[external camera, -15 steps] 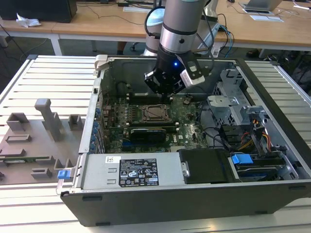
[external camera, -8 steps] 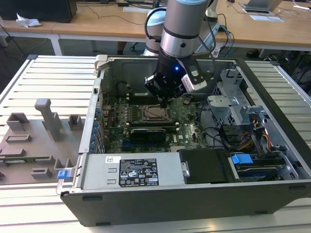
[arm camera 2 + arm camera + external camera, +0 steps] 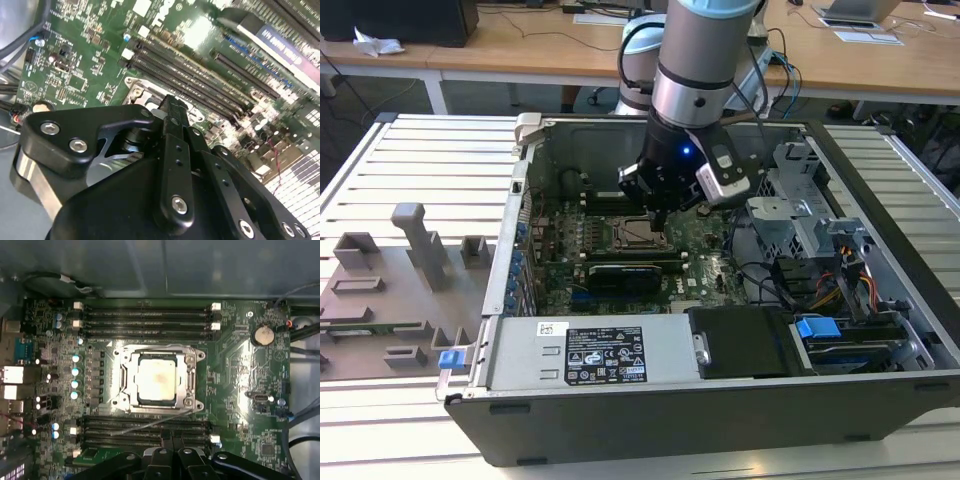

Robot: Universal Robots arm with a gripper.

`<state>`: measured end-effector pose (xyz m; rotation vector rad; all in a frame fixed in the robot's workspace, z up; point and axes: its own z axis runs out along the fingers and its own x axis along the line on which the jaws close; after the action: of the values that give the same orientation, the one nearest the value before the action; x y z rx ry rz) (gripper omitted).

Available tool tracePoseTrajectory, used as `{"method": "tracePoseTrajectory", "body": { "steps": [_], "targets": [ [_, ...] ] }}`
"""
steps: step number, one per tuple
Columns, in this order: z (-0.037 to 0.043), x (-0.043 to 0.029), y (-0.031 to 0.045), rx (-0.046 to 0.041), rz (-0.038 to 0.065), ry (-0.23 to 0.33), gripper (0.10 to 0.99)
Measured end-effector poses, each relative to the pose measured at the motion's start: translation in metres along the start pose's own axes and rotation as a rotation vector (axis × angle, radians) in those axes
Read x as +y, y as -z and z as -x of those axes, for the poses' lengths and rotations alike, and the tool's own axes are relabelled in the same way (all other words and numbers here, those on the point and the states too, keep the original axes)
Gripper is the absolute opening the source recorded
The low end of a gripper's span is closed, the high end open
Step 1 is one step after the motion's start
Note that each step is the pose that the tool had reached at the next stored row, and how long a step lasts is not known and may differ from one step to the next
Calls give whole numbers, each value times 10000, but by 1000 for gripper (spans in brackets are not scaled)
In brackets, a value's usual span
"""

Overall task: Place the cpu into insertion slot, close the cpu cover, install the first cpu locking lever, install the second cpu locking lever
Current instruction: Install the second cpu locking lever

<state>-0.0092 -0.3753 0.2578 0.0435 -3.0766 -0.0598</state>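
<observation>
In the first wrist view the cpu (image 3: 156,380) lies flat in the insertion slot (image 3: 192,385), its silvery-grey top showing. The cpu cover (image 3: 129,360), a silvery frame, lies down around the chip. A thin metal locking lever (image 3: 150,423) runs slanted along the socket's edge nearest my gripper (image 3: 172,438). The black fingers sit together, shut on nothing I can see. In the exterior view the gripper (image 3: 658,226) hangs just above the socket (image 3: 632,236) inside the open computer case. The second wrist view has the fingertips (image 3: 170,105) close over a socket corner (image 3: 136,92).
Long black memory slots (image 3: 145,315) flank the socket on two sides. A coin battery (image 3: 263,335) sits on the board. The case (image 3: 620,400) holds a power supply (image 3: 605,352), cables and drive bays (image 3: 840,330). Grey fixtures (image 3: 420,245) stand on the table at the exterior view's left.
</observation>
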Motion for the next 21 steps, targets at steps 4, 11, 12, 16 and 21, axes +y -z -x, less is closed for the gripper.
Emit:
{"method": "tracePoseTrajectory", "body": {
  "steps": [4, 11, 12, 16, 21],
  "targets": [
    [-4, -137, 3, -15, 586, 38, 106],
    [-4, -137, 3, -53, 1935, 124, 106],
    [-4, -137, 3, -53, 1936, 124, 106],
    [-4, -154, -7, -51, 1935, 126, 106],
    [-3, -198, -46, -53, 1945, 125, 106]
  ]
}}
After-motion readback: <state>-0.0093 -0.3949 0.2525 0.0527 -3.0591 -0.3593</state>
